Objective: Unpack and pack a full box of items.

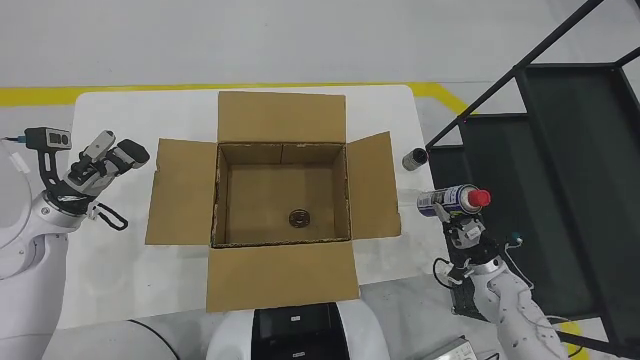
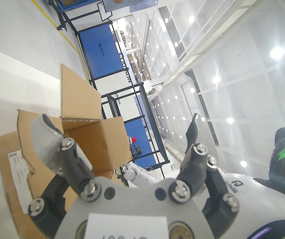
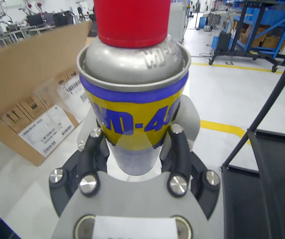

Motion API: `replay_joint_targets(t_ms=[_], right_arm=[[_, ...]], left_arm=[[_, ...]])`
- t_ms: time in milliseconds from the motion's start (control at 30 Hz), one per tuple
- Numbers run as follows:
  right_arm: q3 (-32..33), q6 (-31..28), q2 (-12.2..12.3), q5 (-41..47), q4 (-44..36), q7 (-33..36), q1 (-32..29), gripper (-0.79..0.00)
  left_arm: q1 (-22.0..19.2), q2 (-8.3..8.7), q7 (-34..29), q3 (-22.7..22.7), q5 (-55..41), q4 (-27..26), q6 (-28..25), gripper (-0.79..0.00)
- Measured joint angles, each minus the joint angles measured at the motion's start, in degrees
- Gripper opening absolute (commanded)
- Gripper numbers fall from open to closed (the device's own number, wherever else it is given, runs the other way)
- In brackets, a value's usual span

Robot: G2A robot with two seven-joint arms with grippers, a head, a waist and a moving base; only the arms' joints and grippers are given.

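1. Right gripper [image 1: 455, 206] is clamped round the body of the spray can [image 1: 446, 199]. The can is held off the table's right side, outside the box [image 1: 282, 117], just past its right flap.
2. Long axis: in the top view the can lies level, base toward the box and red cap pointing away at the black rack [image 1: 560, 160]. In the right wrist view the pads [image 3: 96, 131] pinch the lower body of the spray can [image 3: 135, 100].
3. Left gripper [image 1: 110, 155] has its jaws spread with nothing between them (same in its own wrist view [image 2: 118, 128]). It sits near the box's left flap, not touching.
4. The box is open, with one small round item [image 1: 297, 218] on its floor.
5. Judgement: the move is the right arm's. The box opening is on the base side and the rack on the cap side; I can't tell which way it goes.
6. Risk: a small dark cylinder [image 1: 414, 159] stands on the table beside the flap, behind the can's base end, and the raised right flap is in the way if the can goes boxward.
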Motion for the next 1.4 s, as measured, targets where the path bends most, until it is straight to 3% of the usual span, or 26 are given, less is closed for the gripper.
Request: replay_joint_targets(t_ms=[300, 500, 633, 833, 1167, 1300, 1400], right_arm=[[9.8, -6.4, 1.4, 4.1, -25.1, 14.2, -11.2, -0.785], [11.1, -6.7, 1.2, 9.0, -39.4, 20.5, -14.5, -0.785], [9.7, -11.7, 1.6, 13.4, -45.6, 30.0, -15.0, -0.785], [3.0, -11.9, 1.8, 19.6, -50.1, 45.6, -11.2, -0.785], [-11.6, -14.1, 2.4, 34.7, -42.7, 72.4, 5.2, -0.785], [-14.8, -11.2, 2.7, 43.1, -39.9, 82.8, 10.7, -0.785], [-16.2, -5.0, 2.7, 49.7, -38.5, 88.8, 14.9, -0.785]], left_arm=[[0.0, 0.00, 0.0, 0.0, 0.0, 0.0, 0.0, 0.000], [0.0, 0.00, 0.0, 0.0, 0.0, 0.0, 0.0, 0.000], [0.0, 0.00, 0.0, 0.0, 0.0, 0.0, 0.0, 0.000], [0.0, 0.00, 0.0, 0.0, 0.0, 0.0, 0.0, 0.000], [0.0, 0.00, 0.0, 0.0, 0.0, 0.0, 0.0, 0.000], [0.0, 0.00, 0.0, 0.0, 0.0, 0.0, 0.0, 0.000], [0.0, 0.00, 0.0, 0.0, 0.0, 0.0, 0.0, 0.000]])
